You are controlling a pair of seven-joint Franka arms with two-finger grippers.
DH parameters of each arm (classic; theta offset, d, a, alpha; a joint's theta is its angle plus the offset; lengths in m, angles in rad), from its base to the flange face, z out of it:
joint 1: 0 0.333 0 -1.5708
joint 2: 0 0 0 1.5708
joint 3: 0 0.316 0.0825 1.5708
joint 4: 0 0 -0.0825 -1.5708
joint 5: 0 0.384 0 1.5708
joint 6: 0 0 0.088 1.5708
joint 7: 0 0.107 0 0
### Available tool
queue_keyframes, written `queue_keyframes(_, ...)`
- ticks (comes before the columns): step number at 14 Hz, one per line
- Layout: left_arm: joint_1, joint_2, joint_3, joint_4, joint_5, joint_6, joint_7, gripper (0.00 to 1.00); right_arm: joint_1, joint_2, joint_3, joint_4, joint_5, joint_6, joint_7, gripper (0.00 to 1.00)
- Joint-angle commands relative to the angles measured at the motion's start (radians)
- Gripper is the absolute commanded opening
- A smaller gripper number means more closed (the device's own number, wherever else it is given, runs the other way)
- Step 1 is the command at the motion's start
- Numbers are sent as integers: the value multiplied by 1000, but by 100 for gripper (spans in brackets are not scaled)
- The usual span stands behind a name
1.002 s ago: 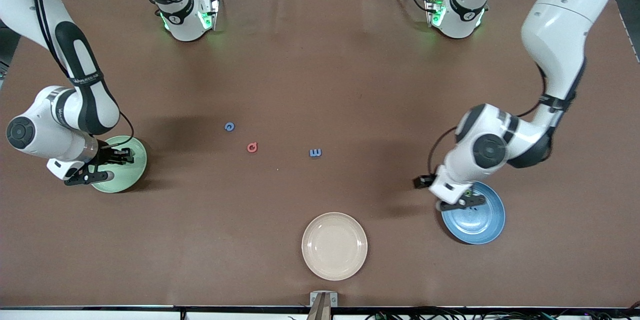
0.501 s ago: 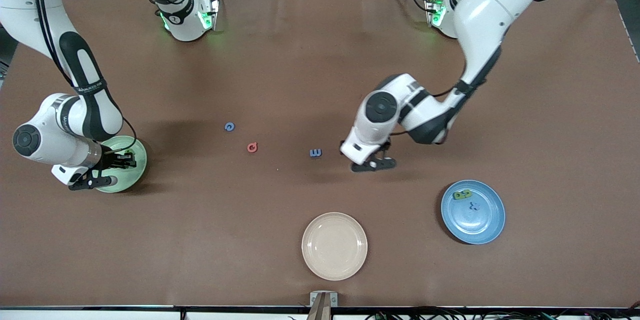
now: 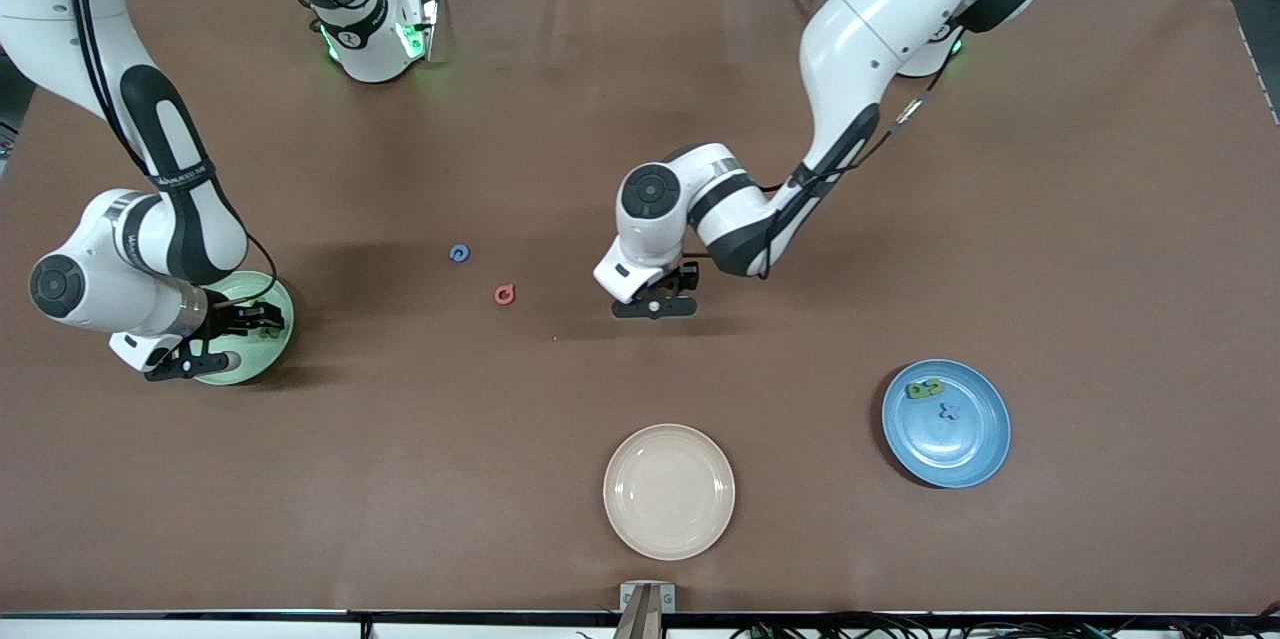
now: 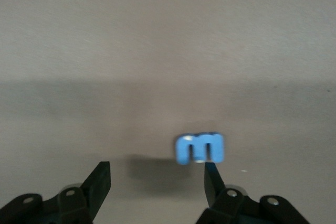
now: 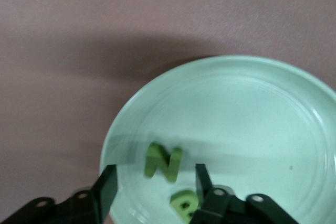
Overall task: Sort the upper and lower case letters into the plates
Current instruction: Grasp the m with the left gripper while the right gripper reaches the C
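Brown covering spreads over the surface [image 3: 1100,219], where the left claw [image 4: 157,187] hangs open, empty, over a blue letter [image 4: 200,148] at frame centre. At middle left, the right claw [image 5: 152,190] gapes empty over the mint plate [image 5: 273,129] holding two green letters [image 5: 164,162]; the blue plate [image 3: 975,459] sits lower right.

Even, bright overhead light covers the brown table [image 3: 1050,219], with soft shadows spreading under both arms and darkest beside the mint green plate [image 3: 262,351]. The front view is sharp. In the left wrist view the blue letter [image 4: 200,148] looks soft and blurred above its shadow. The right wrist view is slightly hazy, with faint glare on the plate's rim.
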Motion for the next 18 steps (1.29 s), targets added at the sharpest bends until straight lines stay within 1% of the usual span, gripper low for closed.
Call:
queue_keyframes(1, -27, 43, 16, 80, -3, -8, -19, 78, 46, -134, 14, -24, 9, -162, 139, 100)
queue_keyframes(3, -34, 50, 17, 83, -3, 27, -30, 76, 105, -195, 15, -62, 9, -204, 271, 100)
queue_keyframes(5, -36, 70, 19, 95, -1, 61, -30, 74, 203, -249, 14, -112, 10, -201, 450, 100)
queue_keyframes(7, -40, 89, 25, 120, -1, 63, -25, 73, 289, -277, 15, -148, 10, -196, 650, 100)
queue_keyframes(9, -63, 95, 49, 123, -1, 63, -25, 70, 365, -295, 15, -197, 13, -152, 779, 100)
queue_keyframes(10, -71, 93, 53, 123, 0, 54, -22, 66, 403, -309, 17, -244, 13, -86, 857, 100)
queue_keyframes(11, -68, 90, 53, 121, 0, 49, -17, 61, 446, -316, 15, -289, 15, -17, 928, 100)
queue_keyframes(12, -70, 92, 53, 123, 0, 49, -17, 54, 477, -317, 15, -328, 15, 50, 994, 100)
queue_keyframes(13, -70, 90, 53, 121, 0, 49, -17, 44, 486, -314, 17, -355, 15, 96, 1026, 100)
queue_keyframes(14, -70, 89, 53, 120, 2, 48, -17, 31, 489, -309, 17, -379, 28, 147, 1034, 100)
queue_keyframes(15, -70, 86, 53, 120, 2, 40, -17, 19, 500, -307, 17, -410, 67, 214, 1034, 100)
queue_keyframes(16, -68, 83, 53, 120, 2, 22, -17, 9, 520, -306, 15, -441, 96, 283, 1034, 100)
queue_keyframes(17, -67, 77, 53, 120, 5, 5, -17, 2, 535, -301, 15, -461, 102, 325, 1034, 100)
queue_keyframes(18, -63, 63, 53, 120, 9, -11, -17, 1, 537, -294, 15, -471, 104, 339, 1034, 100)
